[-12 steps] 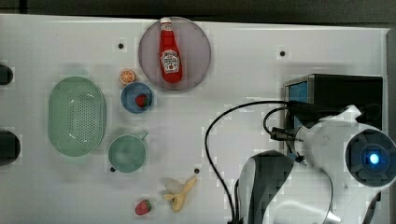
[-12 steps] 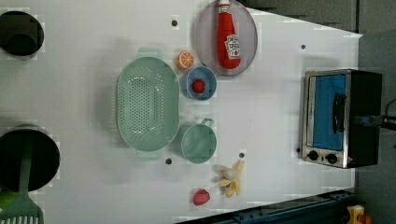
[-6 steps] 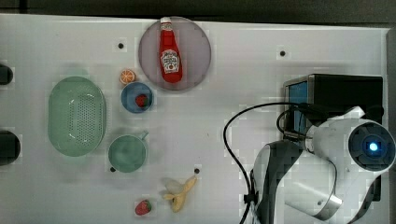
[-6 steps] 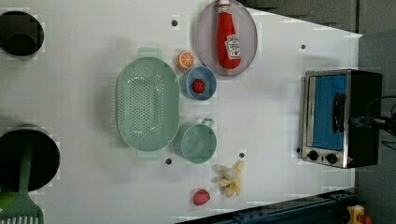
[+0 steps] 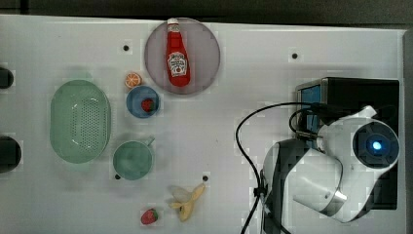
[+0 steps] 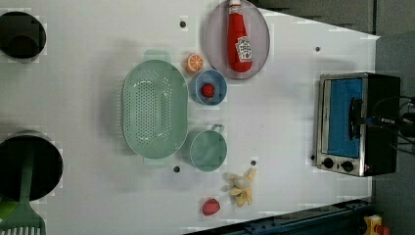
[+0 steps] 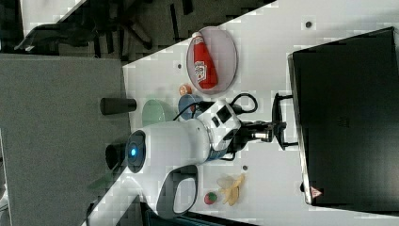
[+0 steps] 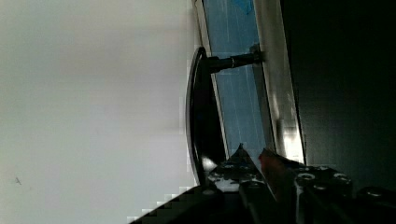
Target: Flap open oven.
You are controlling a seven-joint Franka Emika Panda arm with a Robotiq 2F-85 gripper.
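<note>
At the oven (image 6: 357, 122) front, end effector (image 8: 254, 163) has fingers narrowed beside the black bar handle (image 8: 198, 112), on its door side; door looks shut, so pull-down remains. Oven sits at the left view's right on the surface (image 6: 293, 122)

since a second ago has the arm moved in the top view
Yes. The arm has shifted toward the top view's right, covering less of the oven.

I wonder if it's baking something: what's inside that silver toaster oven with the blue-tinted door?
Nothing can be made out inside the boxy silver toaster oven. Its blue-tinted door is shut and shows only flat blue. The robot's gripper is at the black bar handle, so the inside stays covered.
</note>
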